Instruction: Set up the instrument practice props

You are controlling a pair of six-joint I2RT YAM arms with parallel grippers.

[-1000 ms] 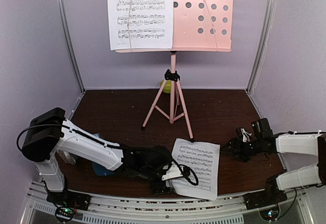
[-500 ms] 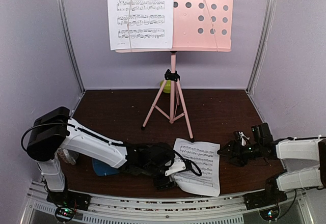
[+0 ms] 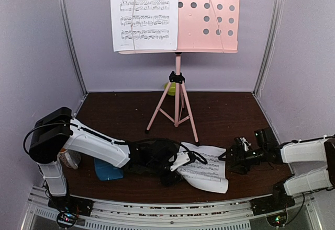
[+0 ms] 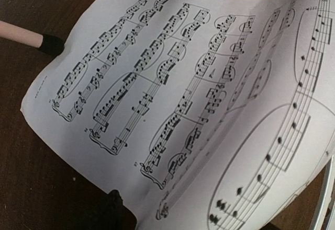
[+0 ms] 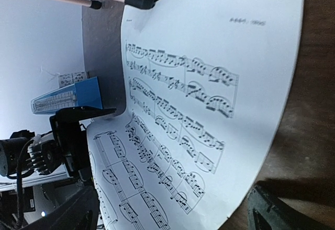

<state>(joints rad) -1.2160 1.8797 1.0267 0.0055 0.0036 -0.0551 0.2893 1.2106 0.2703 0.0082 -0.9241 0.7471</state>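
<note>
White printed page (image 3: 207,170) lies on surface (image 3: 120,115) btwn the hands, front-centre. Its left side buckles up vs left hand (image 3: 179,167); gripped or not, can't tell. Right hand (image 3: 227,157) gapes wide, just beside its right edge.

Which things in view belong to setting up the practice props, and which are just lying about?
Part of the job:
- pink music stand
- sheet on the stand
- sheet on the table
- blue metronome

Lying about:
- green bowl, behind the stand's legs
- cup, partly hidden
</note>
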